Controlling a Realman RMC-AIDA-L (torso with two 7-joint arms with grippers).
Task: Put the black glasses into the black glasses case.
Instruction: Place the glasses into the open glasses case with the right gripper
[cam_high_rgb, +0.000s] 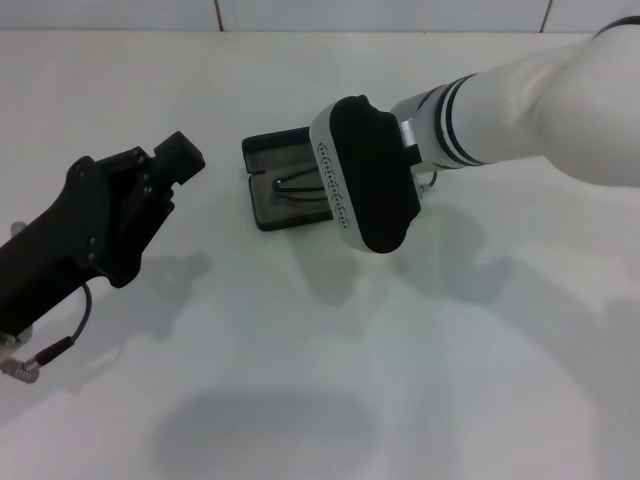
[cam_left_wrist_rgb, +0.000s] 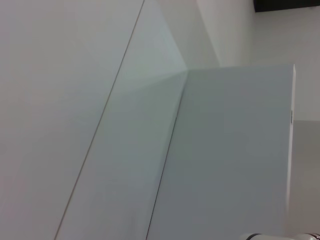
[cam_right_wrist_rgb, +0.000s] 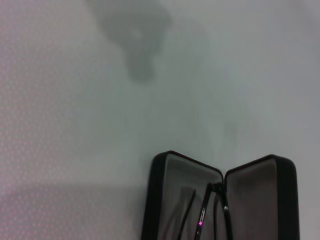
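Glasses: the black glasses (cam_high_rgb: 300, 187) lie in the open black glasses case (cam_high_rgb: 262, 150), far centre.
Right gripper (cam_high_rgb: 368, 175): directly above the case, nearer arm; grip state can't be told.
Left gripper (cam_high_rgb: 180, 158): left of the case, apparently parked.

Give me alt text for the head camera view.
The black glasses lie inside the open black glasses case on a white table, with the right gripper above its right end. The left gripper sits to the left.

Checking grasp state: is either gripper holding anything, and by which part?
Cannot be told. The thin black-framed glasses lie in the open black hard-shell case; the right arm's wrist hides its gripper above them. The left gripper holds nothing.
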